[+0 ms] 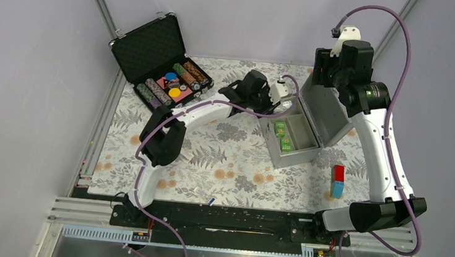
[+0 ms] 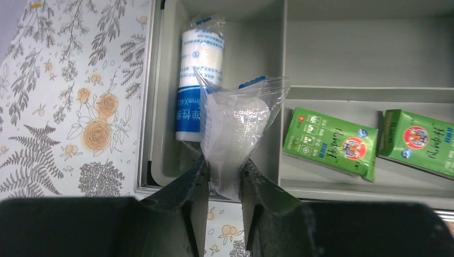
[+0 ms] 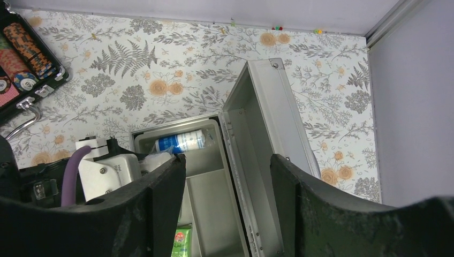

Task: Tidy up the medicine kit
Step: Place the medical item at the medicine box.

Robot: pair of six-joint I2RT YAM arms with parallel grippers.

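the kit [image 1: 297,157] sits on the right half of the floral desk [image 1: 210,158], its lid [image 1: 325,109] swung open and leaning away to the right. inside is a grey tray split into compartments. a roll [image 2: 195,80] in a blue-printed wrapper lies in the long compartment at the tray's outer side. two green packets [image 2: 329,142] lie side by side in a neighbouring compartment.

the left hand [image 2: 225,163] reaches in from the left and hangs over the near end of the roll's compartment. its fingers [image 2: 187,187] pinch the bottom of a clear bag [image 2: 235,123] with something white inside. the bag overlaps the roll in the wrist view; i cannot tell whether they touch.

the right hand [image 3: 227,159] hovers high above the kit with its fingers spread and nothing between them, the lid's hinge edge showing in the gap below.

an open black case [image 1: 156,60] of coloured chips stands at the far left corner. a red block on a blue one [image 1: 338,180] stands near the right arm, apart from the kit.
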